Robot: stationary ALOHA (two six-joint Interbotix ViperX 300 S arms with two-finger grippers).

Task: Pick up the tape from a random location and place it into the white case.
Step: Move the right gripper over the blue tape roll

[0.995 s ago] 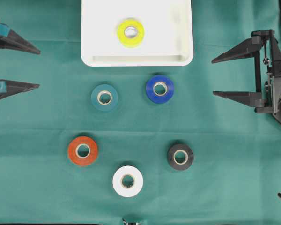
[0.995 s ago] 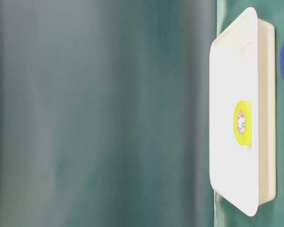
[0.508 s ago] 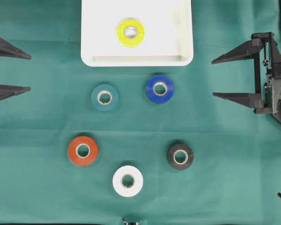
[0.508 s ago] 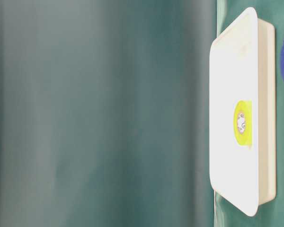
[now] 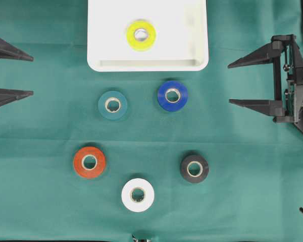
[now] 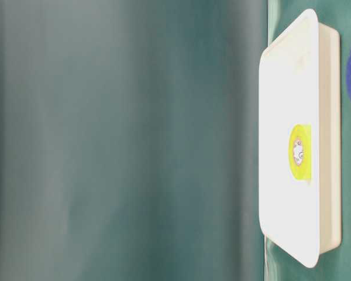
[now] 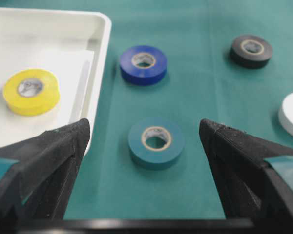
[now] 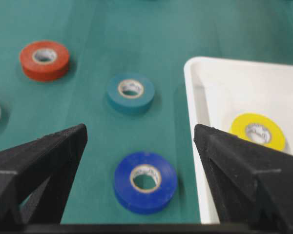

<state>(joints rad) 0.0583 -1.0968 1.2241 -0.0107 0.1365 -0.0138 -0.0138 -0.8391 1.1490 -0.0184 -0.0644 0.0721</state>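
Table cover [image 5: 252,166]: green cloth, matt, faintly creased. White case [image 5: 103,45]: smooth plastic, slight sheen. Yellow tape [image 5: 141,35], blue tape [image 5: 172,95], black tape [image 5: 194,168]: smooth, mildly glossy vinyl-looking rolls. Left gripper [image 5: 31,75] and right gripper [image 5: 230,83] fingers: matt black plastic, finely textured

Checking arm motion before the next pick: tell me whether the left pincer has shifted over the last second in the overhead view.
Yes. The open left pincer has drawn back toward the left edge, farther from the round teal tape roll, which has stayed put.
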